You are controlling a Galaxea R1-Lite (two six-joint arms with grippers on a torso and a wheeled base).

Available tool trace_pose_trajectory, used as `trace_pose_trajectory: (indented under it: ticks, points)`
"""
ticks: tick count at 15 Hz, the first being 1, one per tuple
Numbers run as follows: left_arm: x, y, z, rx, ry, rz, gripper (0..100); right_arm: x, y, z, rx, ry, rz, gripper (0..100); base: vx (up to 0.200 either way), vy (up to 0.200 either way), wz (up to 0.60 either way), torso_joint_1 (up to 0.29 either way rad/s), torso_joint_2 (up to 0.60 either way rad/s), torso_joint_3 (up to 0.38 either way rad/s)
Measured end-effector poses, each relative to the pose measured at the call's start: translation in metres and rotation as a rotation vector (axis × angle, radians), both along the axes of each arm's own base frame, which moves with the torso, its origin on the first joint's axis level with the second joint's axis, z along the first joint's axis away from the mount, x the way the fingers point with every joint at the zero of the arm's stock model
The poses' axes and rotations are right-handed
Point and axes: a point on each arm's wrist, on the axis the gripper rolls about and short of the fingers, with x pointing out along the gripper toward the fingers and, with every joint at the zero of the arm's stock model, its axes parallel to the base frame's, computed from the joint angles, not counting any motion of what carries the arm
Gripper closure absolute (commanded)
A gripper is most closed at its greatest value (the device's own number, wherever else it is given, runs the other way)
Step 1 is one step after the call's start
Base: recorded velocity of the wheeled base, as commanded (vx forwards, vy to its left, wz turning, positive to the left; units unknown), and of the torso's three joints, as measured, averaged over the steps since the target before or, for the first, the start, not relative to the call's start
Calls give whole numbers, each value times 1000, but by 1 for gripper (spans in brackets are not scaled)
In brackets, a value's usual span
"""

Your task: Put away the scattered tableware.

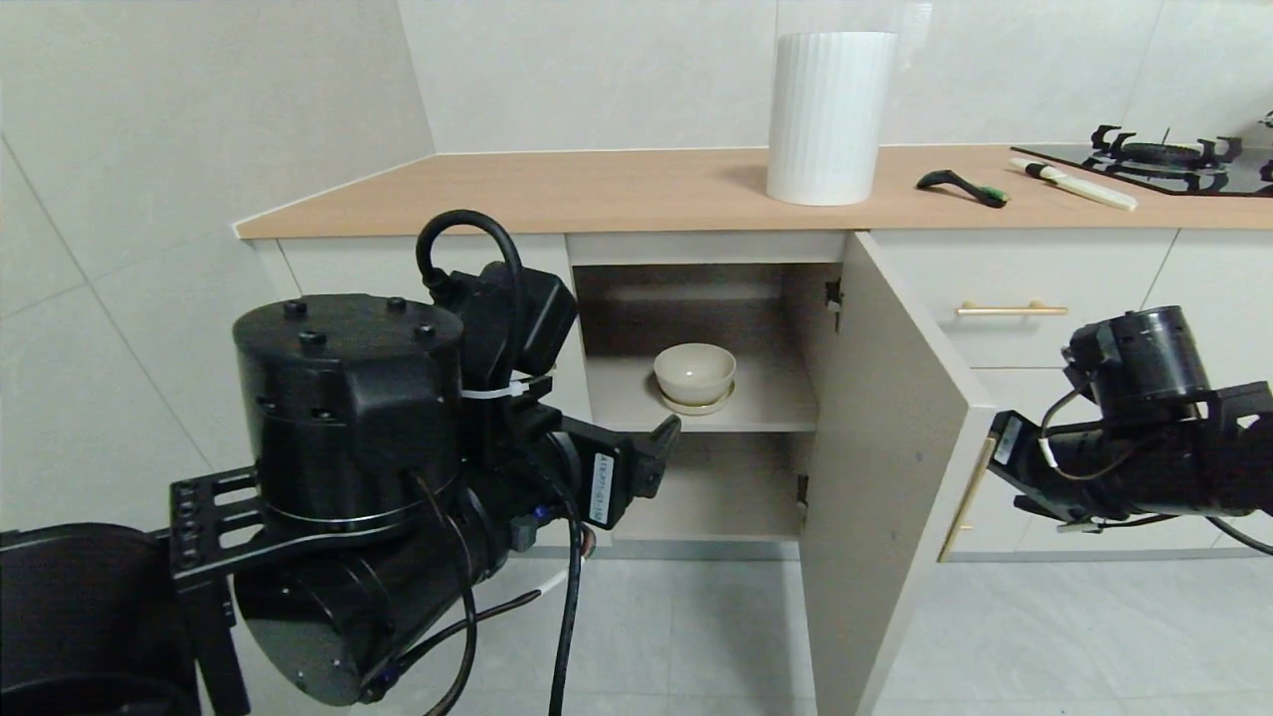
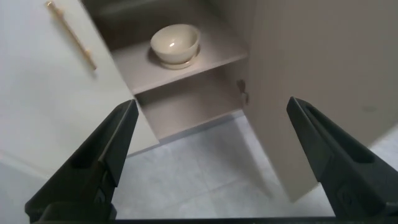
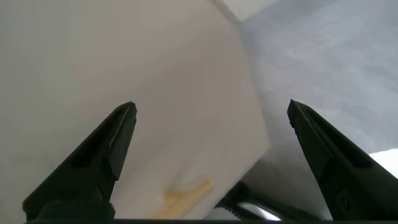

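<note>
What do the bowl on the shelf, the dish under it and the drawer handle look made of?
Bowl: likely glazed ceramic, cream, soft sheen inside. Dish: seemingly the same glazed ware; only its rim shows. Drawer handle: brass-coloured metal by its look, a slim satin bar.

The bowl (image 1: 694, 371) looks glossy, smooth ceramic, on a matt shelf (image 1: 776, 396). The counter (image 1: 597, 189) is matt wood-look; the white canister (image 1: 828, 114) ribbed, the drawer handle (image 1: 1010, 310) brassy metal.

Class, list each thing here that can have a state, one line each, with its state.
cabinet door: open
bowl: upright, on the cabinet shelf
left gripper: open, empty
right gripper: open, empty
white canister: upright, on the countertop
</note>
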Motion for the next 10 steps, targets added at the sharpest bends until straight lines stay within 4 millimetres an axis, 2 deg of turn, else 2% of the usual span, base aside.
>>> trace_pose_trajectory:
  ticks: [7,10]
  points:
    - [-5,6,12,-22,-36,-1,0,37,57,-4,33,17,173,0,0,0,0,0,0,0]
    - [-7,8,14,-26,-42,-3,0,46,71,-5,44,7,212,0,0,0,0,0,0,0]
